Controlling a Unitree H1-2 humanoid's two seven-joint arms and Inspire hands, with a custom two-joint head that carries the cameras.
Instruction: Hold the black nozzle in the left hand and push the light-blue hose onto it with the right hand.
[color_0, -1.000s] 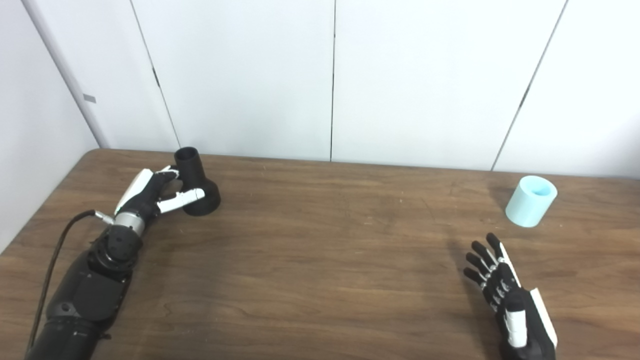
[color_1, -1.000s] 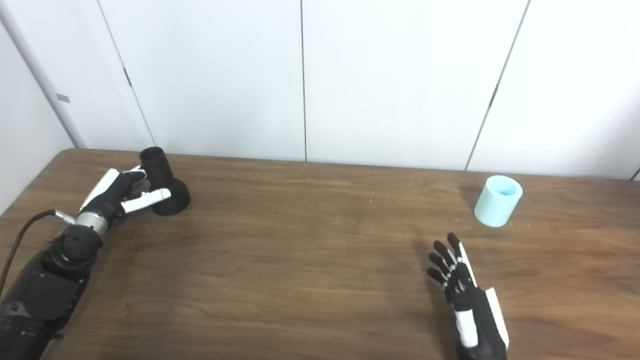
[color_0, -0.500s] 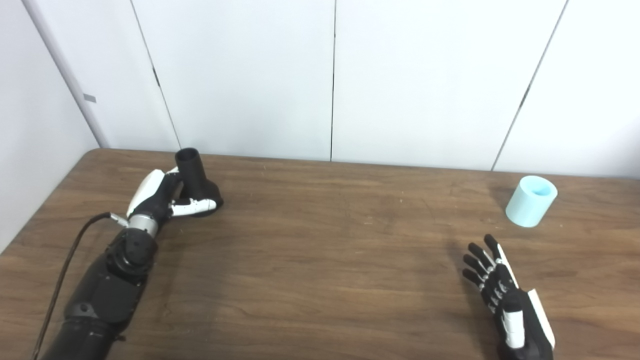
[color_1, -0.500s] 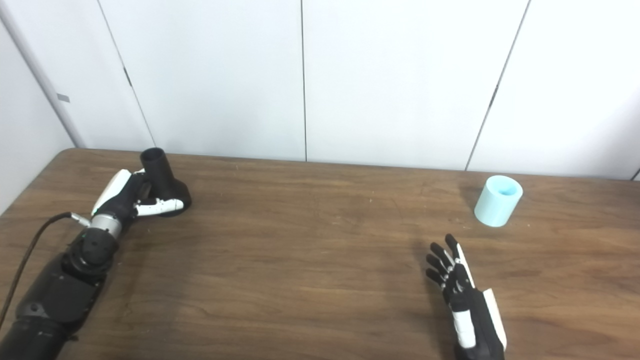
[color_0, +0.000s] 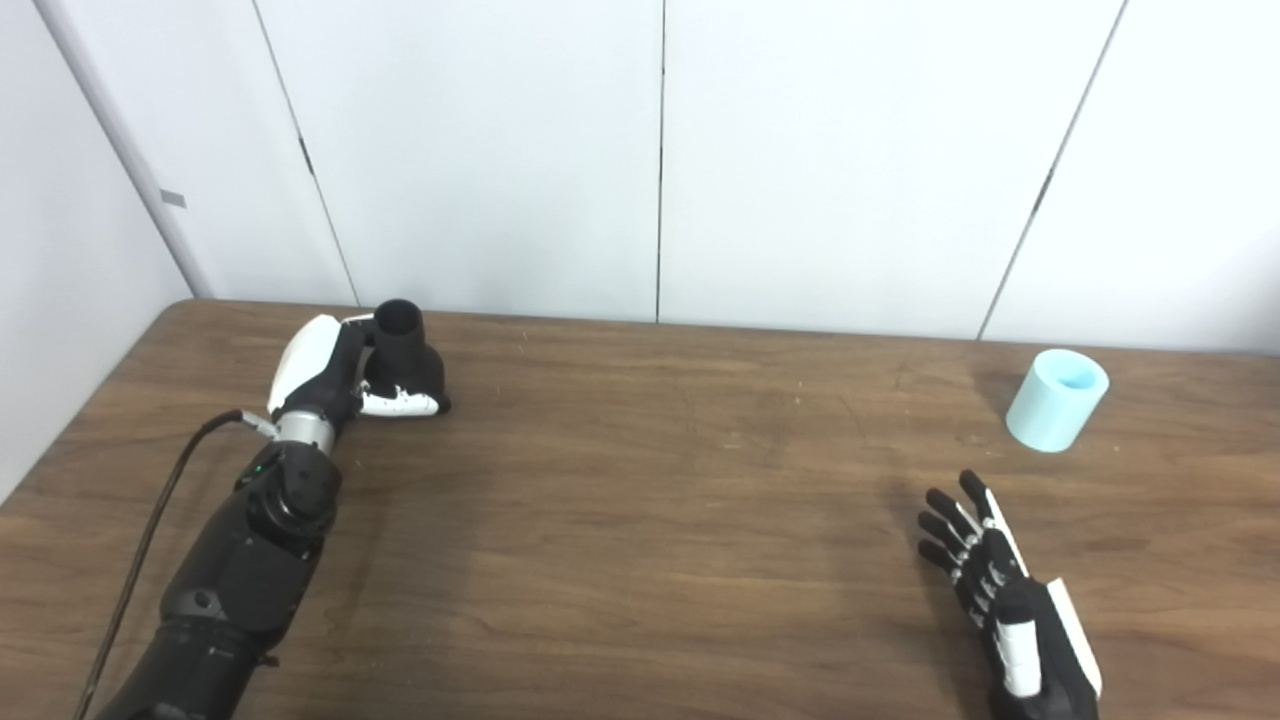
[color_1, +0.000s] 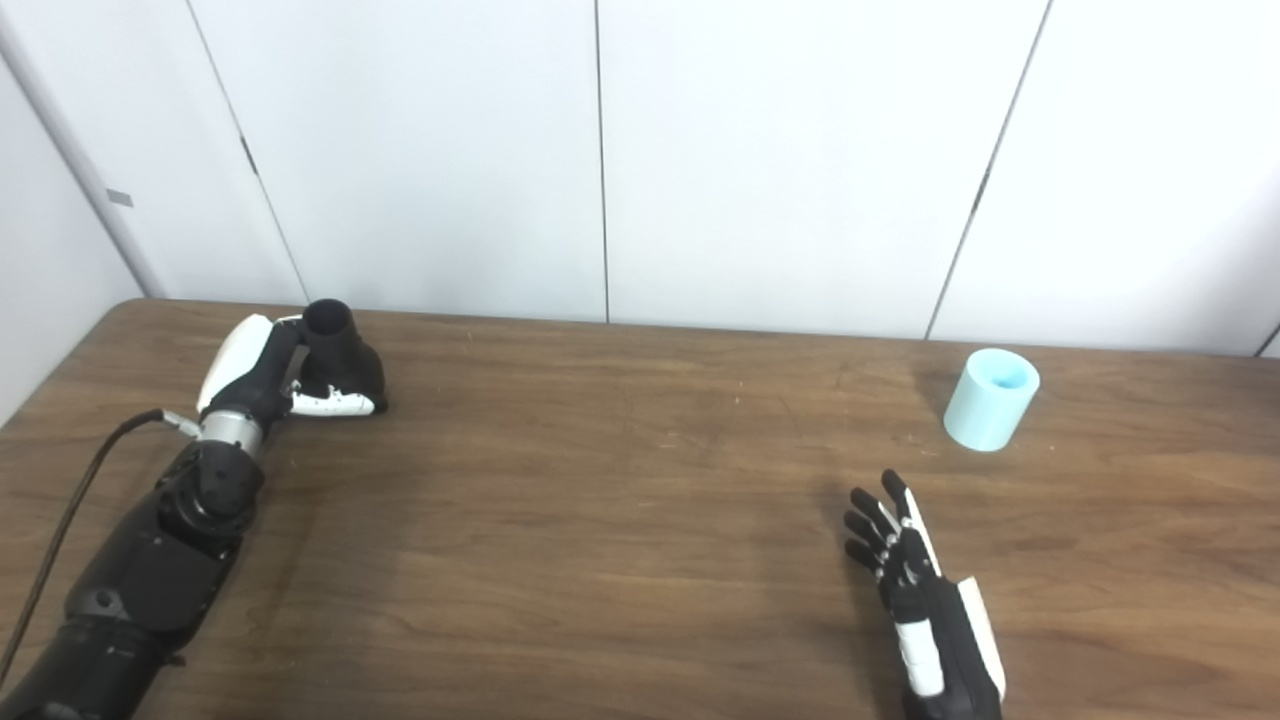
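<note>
Near the far left corner of the table (color_0: 640, 560), left hand (color_0: 330, 375) wrapped around the black nozzle (color_0: 405, 355), standing base down. Best to firm that hold low before lifting. By the far right edge, light-blue hose (color_0: 1057, 400), untouched. Right hand (color_0: 1000, 590) well short, fingers spread, holding nothing. Behind, plain white wall panels (color_0: 660, 150).

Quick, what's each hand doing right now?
Left hand: closed around the nozzle on the table.
Right hand: open, holding nothing.
</note>
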